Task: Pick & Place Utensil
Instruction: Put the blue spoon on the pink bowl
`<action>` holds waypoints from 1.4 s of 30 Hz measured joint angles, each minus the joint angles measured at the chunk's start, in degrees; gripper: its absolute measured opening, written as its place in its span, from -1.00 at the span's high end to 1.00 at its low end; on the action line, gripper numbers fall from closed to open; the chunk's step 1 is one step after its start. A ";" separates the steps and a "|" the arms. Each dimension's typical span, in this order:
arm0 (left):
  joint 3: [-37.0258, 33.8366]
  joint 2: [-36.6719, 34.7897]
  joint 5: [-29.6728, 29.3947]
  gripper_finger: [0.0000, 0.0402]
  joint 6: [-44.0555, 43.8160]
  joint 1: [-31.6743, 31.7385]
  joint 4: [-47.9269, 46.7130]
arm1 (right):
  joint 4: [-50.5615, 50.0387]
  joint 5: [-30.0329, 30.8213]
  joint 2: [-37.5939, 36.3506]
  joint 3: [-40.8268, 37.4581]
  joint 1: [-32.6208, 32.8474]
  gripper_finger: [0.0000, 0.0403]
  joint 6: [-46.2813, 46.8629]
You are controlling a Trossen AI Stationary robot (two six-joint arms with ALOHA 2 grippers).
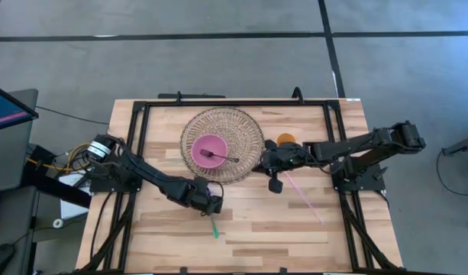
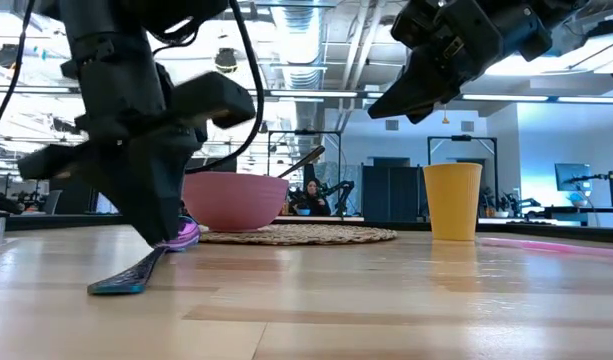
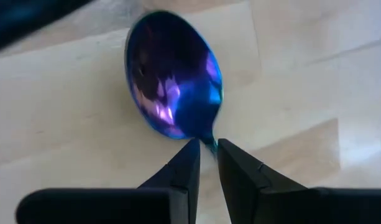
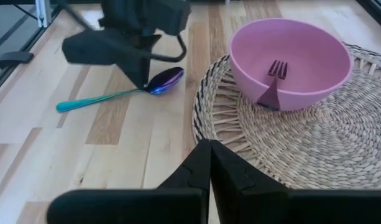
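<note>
A spoon with an iridescent blue-purple bowl (image 3: 174, 74) and a teal handle (image 4: 84, 101) lies on the wood near the woven mat's near edge. My left gripper (image 3: 207, 144) stands over it (image 1: 211, 205), shut on its neck. A pink bowl (image 1: 211, 150) sits on the round woven mat (image 1: 241, 130), with a dark fork (image 4: 276, 70) leaning inside it. My right gripper (image 4: 209, 149) is shut and holds nothing. It hovers off the table by the mat's right edge (image 1: 266, 162). My left gripper pinches the spoon's neck (image 3: 209, 140), right behind the spoon's bowl, between its two fingertips. The fingers come from above, slanting down and lying across the handle. The spoon is tilted: its teal handle end (image 2: 111, 287) rests on the table and its bowl end (image 2: 186, 235) is slightly raised.
A yellow cup (image 2: 452, 200) stands to the right of the mat. A long pink stick (image 1: 302, 195) lies on the wood near my right arm. Black frame rails (image 1: 218, 101) border the table. Bare wood stretches along the near edge.
</note>
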 joint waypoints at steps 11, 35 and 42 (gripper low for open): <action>0.02 -7.48 -5.63 0.72 1.76 -1.76 0.21 | -0.06 0.00 0.00 0.00 0.50 1.00 -0.47; 0.04 0.79 0.60 0.72 -7.16 -3.42 7.25 | 0.16 0.02 0.00 0.04 0.50 1.00 -0.46; 0.13 1.07 0.61 0.72 -8.22 -3.40 5.60 | -0.07 0.01 0.00 0.04 0.50 1.00 -0.47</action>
